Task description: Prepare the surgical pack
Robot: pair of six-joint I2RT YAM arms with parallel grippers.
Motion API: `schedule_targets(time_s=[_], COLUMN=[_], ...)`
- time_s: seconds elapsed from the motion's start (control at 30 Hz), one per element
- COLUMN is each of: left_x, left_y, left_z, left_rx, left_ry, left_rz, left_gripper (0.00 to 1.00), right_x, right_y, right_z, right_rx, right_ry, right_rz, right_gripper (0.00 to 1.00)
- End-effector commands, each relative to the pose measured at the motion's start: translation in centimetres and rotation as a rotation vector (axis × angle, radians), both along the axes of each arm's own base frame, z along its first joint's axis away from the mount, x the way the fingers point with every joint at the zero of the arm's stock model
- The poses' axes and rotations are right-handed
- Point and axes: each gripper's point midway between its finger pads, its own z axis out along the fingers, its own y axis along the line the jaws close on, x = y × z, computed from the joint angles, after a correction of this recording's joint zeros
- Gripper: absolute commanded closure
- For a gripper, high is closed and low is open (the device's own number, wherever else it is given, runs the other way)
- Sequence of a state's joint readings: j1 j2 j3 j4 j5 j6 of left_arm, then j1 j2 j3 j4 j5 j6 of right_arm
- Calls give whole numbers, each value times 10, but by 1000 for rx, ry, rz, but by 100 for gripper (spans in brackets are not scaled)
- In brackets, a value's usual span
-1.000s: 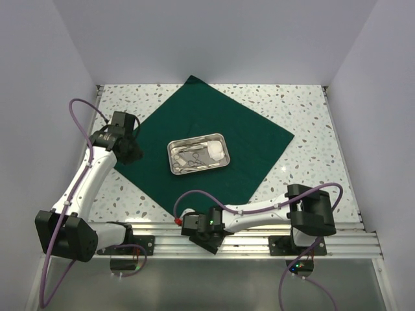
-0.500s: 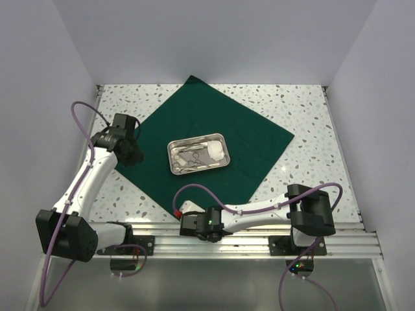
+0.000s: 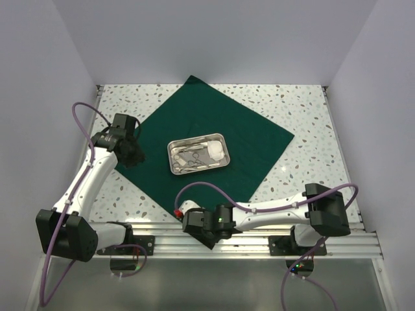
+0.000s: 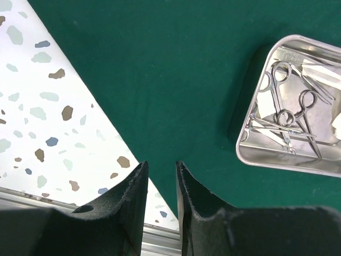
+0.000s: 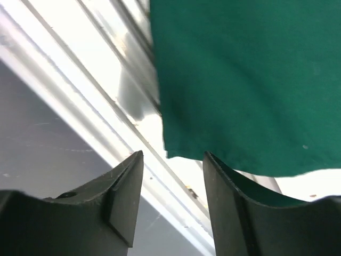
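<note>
White walls (image 3: 214,39) enclose a speckled table (image 3: 305,110), with a metal rail (image 3: 259,243) along its near edge where both arms are bolted.

**Cloth.** The green cloth (image 3: 214,123) lies flat and open near the middle of the table. It is turned like a diamond, with one corner toward the rail and one toward the left wall.

**Tray.** A steel tray (image 3: 170,158) sits at the centre of the cloth. It holds scissor-like instruments (image 4: 290,114) and a white gauze pad (image 3: 216,151).

**Left gripper.** Your left gripper (image 4: 161,168) is at the cloth's left corner. Its fingers are a narrow gap apart and hold nothing. In the left wrist view an edge of the cloth runs slantwise across the gap, with both cloth and bare table showing through it.

**Right gripper.** Your right gripper (image 5: 171,154) is low over the rail at the near corner. Its fingers are moderately apart and empty. In the right wrist view the cloth's corner hangs just ahead of the gap, not between the pads.

**Progress.** The loading appears done, since the tray is filled and centred. The wrapping has not begun: no corner is lifted and no fold is laid over the tray. All four corners remain to be folded over the tray and the bundle closed. The near and left corners look like the first candidates.
</note>
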State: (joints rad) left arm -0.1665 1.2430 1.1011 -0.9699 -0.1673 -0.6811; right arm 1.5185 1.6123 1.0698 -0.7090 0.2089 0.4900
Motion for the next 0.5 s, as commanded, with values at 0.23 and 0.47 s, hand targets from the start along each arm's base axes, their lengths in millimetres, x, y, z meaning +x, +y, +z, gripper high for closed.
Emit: schedule_targets(time_s=[0.23,0.47], left_x=[-2,-7], left_y=[-5,-8], left_z=[5,0], left_rx=[-30,-49], left_ry=[-14,-9], left_rz=[-8,-19], left_gripper=[69,70], right_x=[-10,-3], right_y=[5,-22], right_z=[-8,28], right_rx=[63,236], right_ry=[53,192], right_rz=[-71,-311], right_gripper=[45,33])
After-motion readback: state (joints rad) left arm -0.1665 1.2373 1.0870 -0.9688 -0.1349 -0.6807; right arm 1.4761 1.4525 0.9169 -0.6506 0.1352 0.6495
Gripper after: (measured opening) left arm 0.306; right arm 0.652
